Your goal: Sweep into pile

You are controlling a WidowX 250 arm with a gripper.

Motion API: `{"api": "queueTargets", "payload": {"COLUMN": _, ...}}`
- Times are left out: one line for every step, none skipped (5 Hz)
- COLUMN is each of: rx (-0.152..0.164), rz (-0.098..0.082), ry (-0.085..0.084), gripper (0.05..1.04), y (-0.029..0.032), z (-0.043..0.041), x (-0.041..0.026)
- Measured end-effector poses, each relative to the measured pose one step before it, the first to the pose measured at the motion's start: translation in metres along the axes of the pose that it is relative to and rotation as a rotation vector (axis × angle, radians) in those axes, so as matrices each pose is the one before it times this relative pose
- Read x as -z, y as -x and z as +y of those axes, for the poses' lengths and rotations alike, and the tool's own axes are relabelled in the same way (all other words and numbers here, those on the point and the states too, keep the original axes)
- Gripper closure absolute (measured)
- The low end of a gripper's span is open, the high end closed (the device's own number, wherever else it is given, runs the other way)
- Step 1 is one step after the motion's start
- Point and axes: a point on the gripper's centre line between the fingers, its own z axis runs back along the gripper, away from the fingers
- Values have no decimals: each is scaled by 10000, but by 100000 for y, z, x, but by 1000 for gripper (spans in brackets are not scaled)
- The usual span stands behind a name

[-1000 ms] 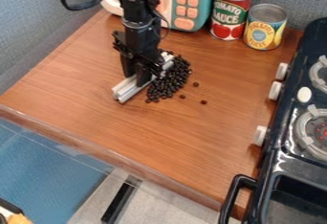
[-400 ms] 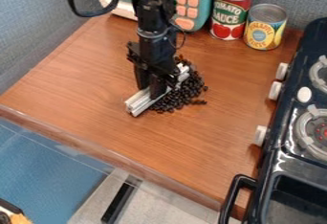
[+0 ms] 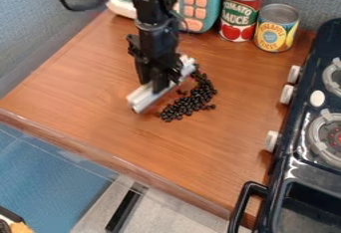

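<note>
My gripper (image 3: 160, 85) hangs down over the left middle of the wooden counter, shut on a white-grey bar (image 3: 143, 99) that lies crosswise, from lower left to upper right. Small black beans (image 3: 193, 100) form a curved band just right of the bar, with a narrow strip of wood between most of them and the bar. A few beans lie loose near the bar's right part.
A teal toy microwave (image 3: 212, 3) stands at the back, beside a tomato sauce can (image 3: 240, 13) and a pineapple can (image 3: 276, 28). A black toy stove (image 3: 293, 147) lines the right side. The counter's front edge (image 3: 120, 162) runs diagonally below.
The gripper and bar first moved right and toward the front, pushing the beans, stray ones included, together. Since then they have drawn back slightly up and left, leaving a gap to the beans.
</note>
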Motion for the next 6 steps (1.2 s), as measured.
{"api": "queueTargets", "payload": {"rx": -601, "rz": -541, "ry": -61, "gripper": 745, "y": -740, "z": 3124, "x": -2988}}
{"api": "queueTargets", "payload": {"rx": -295, "rz": -178, "ry": -143, "gripper": 745, "y": -412, "z": 2614, "x": -1839}}
{"api": "queueTargets", "payload": {"rx": -259, "rz": 204, "ry": -449, "gripper": 745, "y": -898, "z": 3212, "x": 761}}
{"api": "queueTargets", "payload": {"rx": -75, "rz": 214, "ry": -112, "gripper": 745, "y": -942, "z": 1410, "x": 1469}}
{"api": "queueTargets", "payload": {"rx": 101, "rz": 232, "ry": -327, "gripper": 745, "y": -441, "z": 989, "x": 789}}
{"api": "queueTargets", "payload": {"rx": 330, "rz": 247, "ry": -447, "gripper": 745, "y": 181, "z": 601, "x": 1261}}
